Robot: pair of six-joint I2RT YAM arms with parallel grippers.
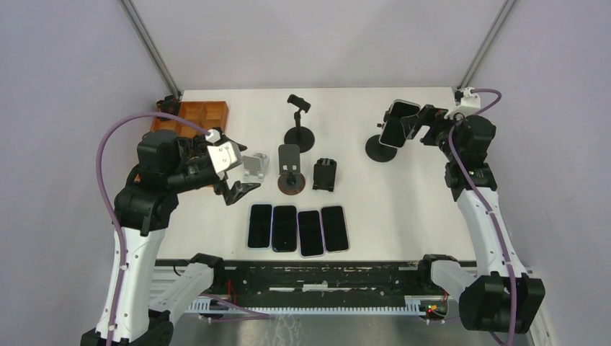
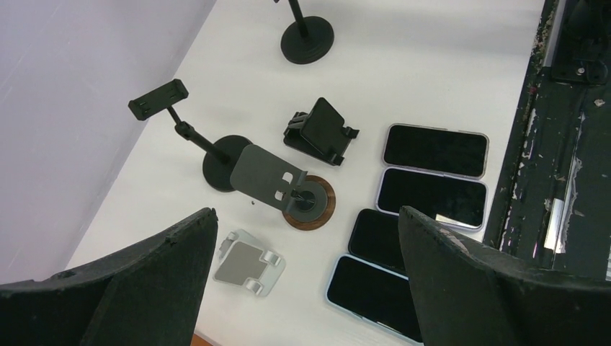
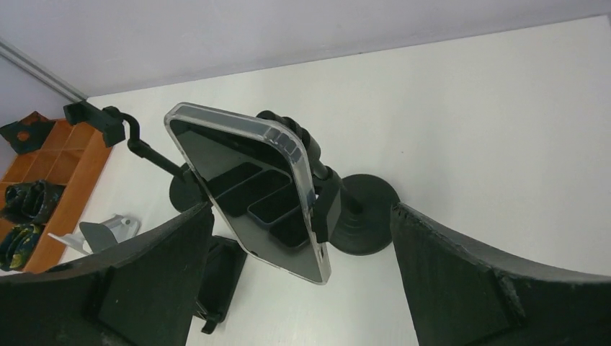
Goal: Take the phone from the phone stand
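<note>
A phone in a clear case is clamped, screen tilted, in a black stand with a round base at the back right. In the right wrist view the phone sits in the stand's clamp above the base. My right gripper is open, and its fingers stand wide on either side of the phone's lower end without touching it. My left gripper is open and empty, hovering above a small silver stand at the left.
Several phones lie face up in a row near the front edge. Empty stands are mid-table: a black clamp stand, a grey plate stand on a wooden base and a black folding stand. An orange tray sits back left.
</note>
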